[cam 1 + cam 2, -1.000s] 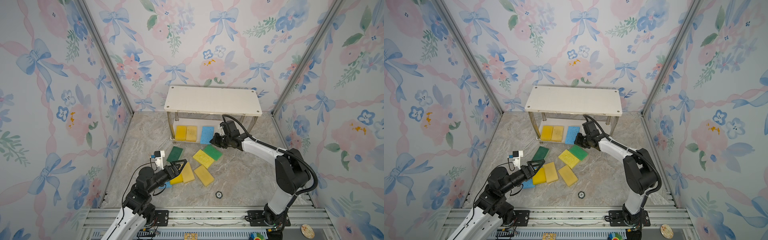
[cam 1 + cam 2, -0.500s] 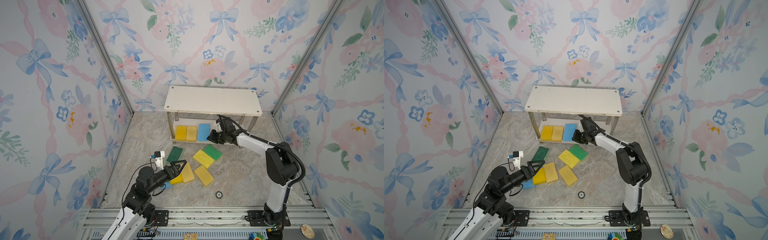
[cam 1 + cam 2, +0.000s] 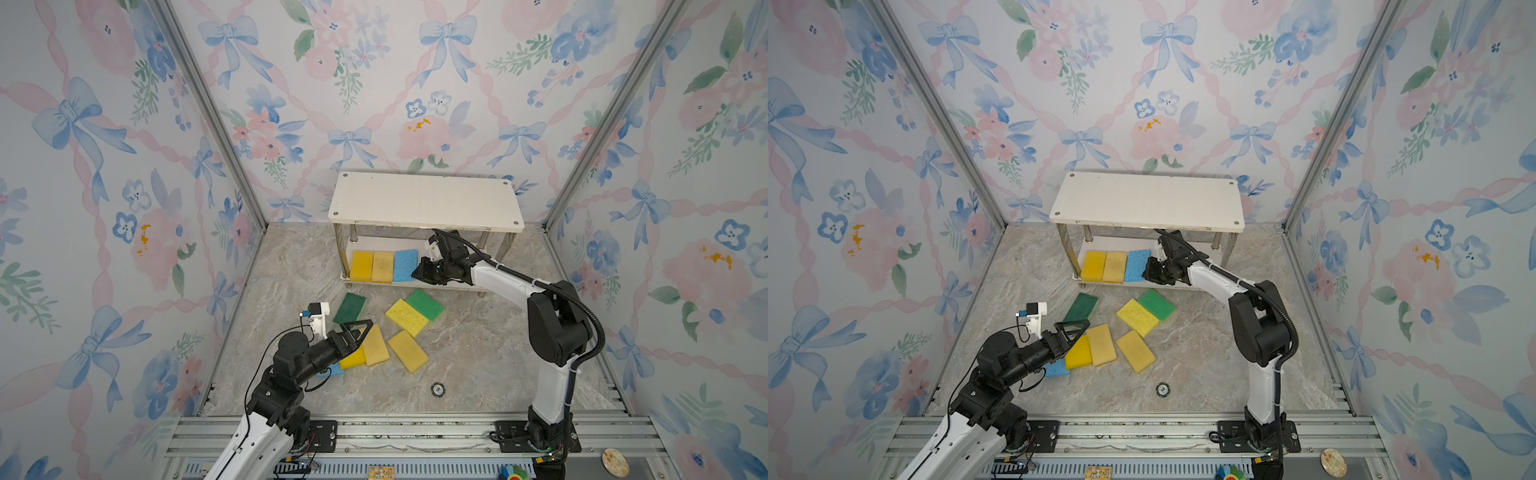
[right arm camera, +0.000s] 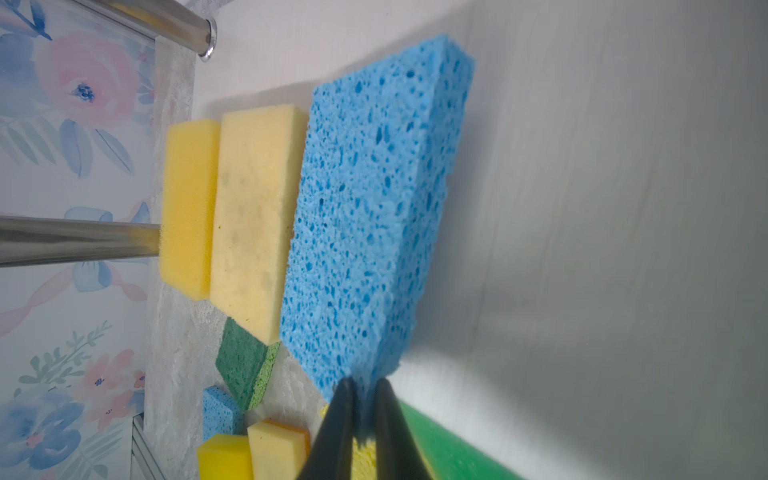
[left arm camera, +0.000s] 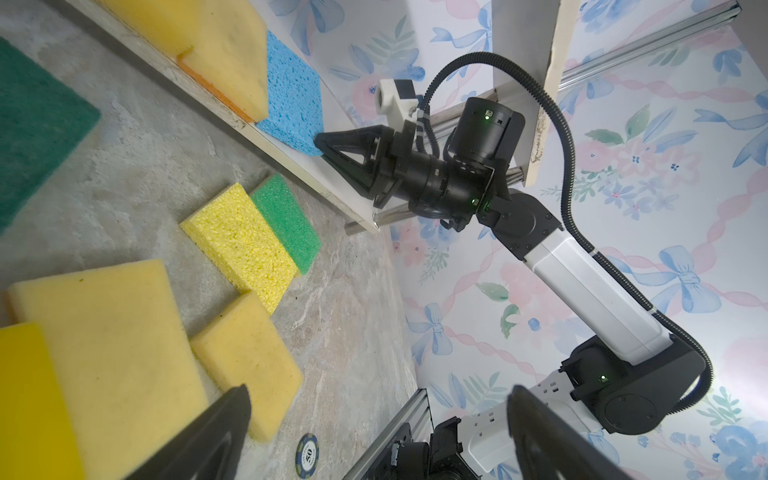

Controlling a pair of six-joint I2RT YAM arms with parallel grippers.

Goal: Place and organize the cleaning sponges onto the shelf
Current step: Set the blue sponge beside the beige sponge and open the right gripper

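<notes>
Right wrist view crops right gripper point(image 4: 365, 384): jaws narrow at blue sponge point(image 4: 365, 208) corner, grip unclear. Porous, flat on shelf point(image 4: 540, 124) lower board beside two yellow sponges point(image 4: 253, 208); left gripper point(image 5: 378, 392) wide.

On the tabletop point(image 3: 478, 353) stand the shelf point(image 3: 424, 203), seven loose sponges point(image 3: 409, 351) and a disc point(image 3: 437, 389); the shelf's lower board point(image 4: 582, 208) holds a yellow sponge point(image 3: 361, 266), tan sponge point(image 3: 382, 267) and blue sponge point(image 3: 405, 265).
</notes>
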